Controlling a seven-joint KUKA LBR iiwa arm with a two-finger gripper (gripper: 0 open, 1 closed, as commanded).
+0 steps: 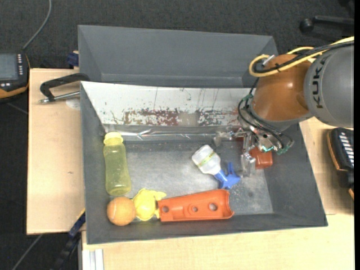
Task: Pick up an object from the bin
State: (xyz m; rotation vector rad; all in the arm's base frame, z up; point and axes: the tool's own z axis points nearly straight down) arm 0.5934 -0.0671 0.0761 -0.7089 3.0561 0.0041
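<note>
One arm [329, 86] enters at frame right | jaws low, just right of white-and-blue bottle [209, 163] at centre-right of bin [169, 55] | jaw state: cannot tell | orange tool [195, 206] lower centre

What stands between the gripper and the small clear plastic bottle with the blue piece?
Nothing visible. The gripper hangs just right of the small clear plastic bottle with the blue piece; the long orange plastic tool lies nearer the front wall, aside.

The bin [169, 52] is matt grey metal, scuffed on its back wall, the bottle [116, 172] translucent yellow plastic, the long orange piece [194, 206] smooth, slightly glossy plastic
</note>
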